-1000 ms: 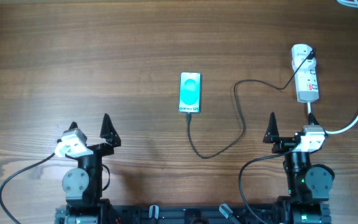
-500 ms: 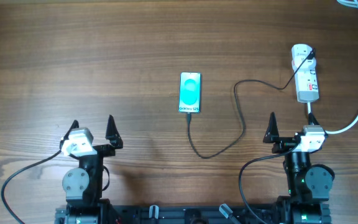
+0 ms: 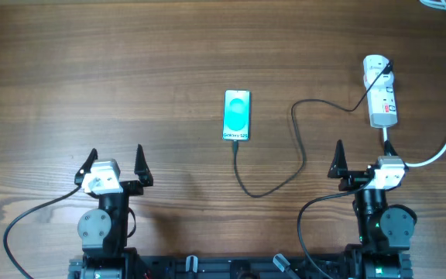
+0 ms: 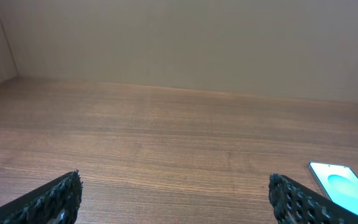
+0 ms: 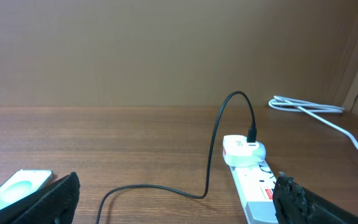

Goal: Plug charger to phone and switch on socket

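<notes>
At the near edge, the left gripper [image 3: 114, 152] and right gripper [image 3: 362, 147] both have jaws spread, holding nothing. The phone [image 3: 237, 115] lies mid-bench, screen up. The black cable [image 3: 304, 159] curls from its near end to the socket [image 3: 379, 101] by the far right corner.

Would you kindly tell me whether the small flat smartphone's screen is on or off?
On: the small flat smartphone lies face up, its screen glowing bright teal with a paler round blob and small text.
</notes>
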### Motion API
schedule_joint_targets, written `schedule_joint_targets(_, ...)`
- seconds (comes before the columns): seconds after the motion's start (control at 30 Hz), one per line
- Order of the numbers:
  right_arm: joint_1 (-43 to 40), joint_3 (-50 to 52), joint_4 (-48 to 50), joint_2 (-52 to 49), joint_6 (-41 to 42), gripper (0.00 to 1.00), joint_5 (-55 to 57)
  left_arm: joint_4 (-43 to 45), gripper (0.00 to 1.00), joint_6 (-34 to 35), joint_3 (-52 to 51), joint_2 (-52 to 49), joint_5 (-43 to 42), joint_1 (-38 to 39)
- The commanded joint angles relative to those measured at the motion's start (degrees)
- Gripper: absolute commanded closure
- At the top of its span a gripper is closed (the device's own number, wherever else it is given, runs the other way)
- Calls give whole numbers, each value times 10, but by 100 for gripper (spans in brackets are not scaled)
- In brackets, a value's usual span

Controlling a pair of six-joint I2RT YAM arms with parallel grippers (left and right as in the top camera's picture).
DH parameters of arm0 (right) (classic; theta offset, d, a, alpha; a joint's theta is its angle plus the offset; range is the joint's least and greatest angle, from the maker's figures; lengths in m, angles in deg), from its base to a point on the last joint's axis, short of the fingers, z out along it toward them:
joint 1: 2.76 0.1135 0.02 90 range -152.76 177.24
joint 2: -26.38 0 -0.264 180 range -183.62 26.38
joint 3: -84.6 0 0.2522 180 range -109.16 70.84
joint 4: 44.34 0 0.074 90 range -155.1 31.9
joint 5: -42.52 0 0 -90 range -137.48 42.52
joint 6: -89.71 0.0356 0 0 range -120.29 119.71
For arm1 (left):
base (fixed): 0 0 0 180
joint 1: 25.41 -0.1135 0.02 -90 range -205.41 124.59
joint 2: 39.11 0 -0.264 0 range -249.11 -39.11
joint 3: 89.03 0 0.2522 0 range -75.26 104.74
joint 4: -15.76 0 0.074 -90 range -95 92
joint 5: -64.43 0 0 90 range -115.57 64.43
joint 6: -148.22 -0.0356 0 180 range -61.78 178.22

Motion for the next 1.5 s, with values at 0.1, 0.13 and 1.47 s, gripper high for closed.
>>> schedule_joint_targets(0.1,-3,1,2,6,-10,0,-5,0,0,-14,-5,6,-5,-4)
schedule_joint_targets(0.13,-3,1,2,6,-10,0,-5,0,0,-14,-5,6,-5,-4)
schedule_joint_targets(1.47,-3,1,2,6,-10,0,-5,2,0,-41,-5,6,-5,-6)
